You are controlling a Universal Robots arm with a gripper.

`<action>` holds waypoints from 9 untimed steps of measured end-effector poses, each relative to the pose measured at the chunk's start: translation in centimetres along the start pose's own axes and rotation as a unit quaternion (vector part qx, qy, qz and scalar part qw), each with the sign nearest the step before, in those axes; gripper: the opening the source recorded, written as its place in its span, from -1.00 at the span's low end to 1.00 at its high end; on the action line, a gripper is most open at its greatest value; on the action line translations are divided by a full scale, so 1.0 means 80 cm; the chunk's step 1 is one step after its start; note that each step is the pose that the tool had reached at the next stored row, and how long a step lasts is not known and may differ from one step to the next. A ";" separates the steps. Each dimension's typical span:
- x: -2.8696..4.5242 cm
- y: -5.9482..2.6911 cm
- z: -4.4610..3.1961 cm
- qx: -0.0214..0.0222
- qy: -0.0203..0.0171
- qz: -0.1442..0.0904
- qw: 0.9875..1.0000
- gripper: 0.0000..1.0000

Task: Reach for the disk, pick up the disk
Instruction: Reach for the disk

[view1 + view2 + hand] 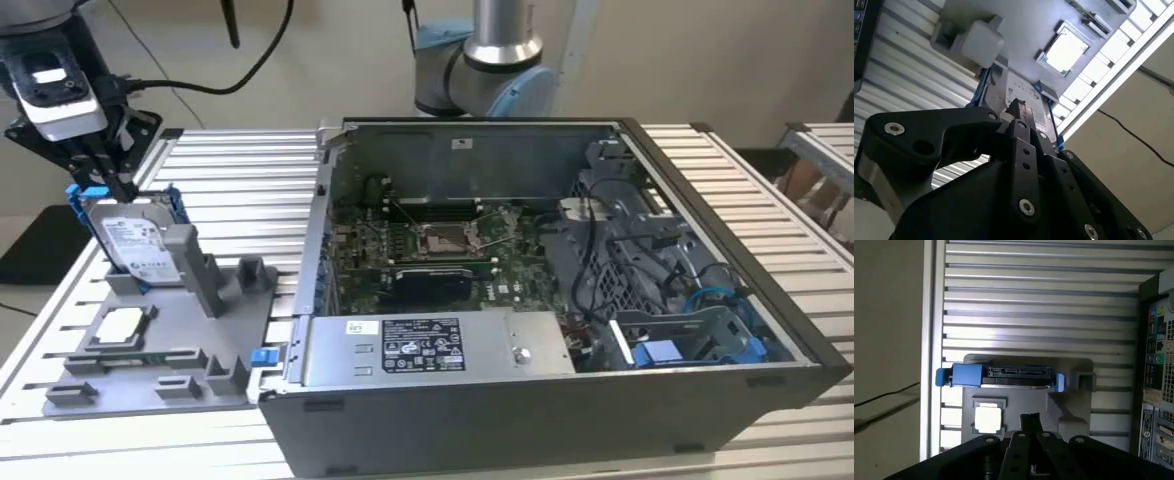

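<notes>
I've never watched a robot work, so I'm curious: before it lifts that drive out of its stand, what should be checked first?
1. Disk upright in the grey holder: ok.
2. Gripper at the disk's top edge: ok.
3. Gripper touching the disk: cannot tell.
4. Square chip lying flat, apart from the disk: ok.
5. Computer case well away from the gripper: ok.

Claw (118, 188) vertical, tip downward.
</notes>
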State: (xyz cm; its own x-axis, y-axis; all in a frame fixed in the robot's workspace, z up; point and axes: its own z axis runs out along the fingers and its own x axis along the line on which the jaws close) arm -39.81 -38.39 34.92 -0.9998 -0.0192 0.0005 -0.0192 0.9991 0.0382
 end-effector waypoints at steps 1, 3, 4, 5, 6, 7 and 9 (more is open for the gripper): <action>0.0019 0.005 0.0002 0.000 0.000 0.000 1.000 -1.00; 0.0072 0.013 0.0007 0.000 0.000 0.000 1.000 -1.00; 0.0111 0.016 0.0007 0.000 0.000 0.000 1.000 -1.00; 0.0153 0.019 0.0009 0.000 0.000 0.000 1.000 -1.00; 0.0194 0.022 0.0011 0.000 0.000 0.000 1.000 -1.00; 0.0237 0.024 0.0012 0.000 0.000 0.000 1.000 -1.00; 0.0316 0.029 0.0014 0.000 0.000 0.000 1.000 -1.00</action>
State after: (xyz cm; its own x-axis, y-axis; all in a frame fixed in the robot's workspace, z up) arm -42.38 -36.10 34.90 -0.9998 -0.0192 0.0005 -0.0191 0.9991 0.0382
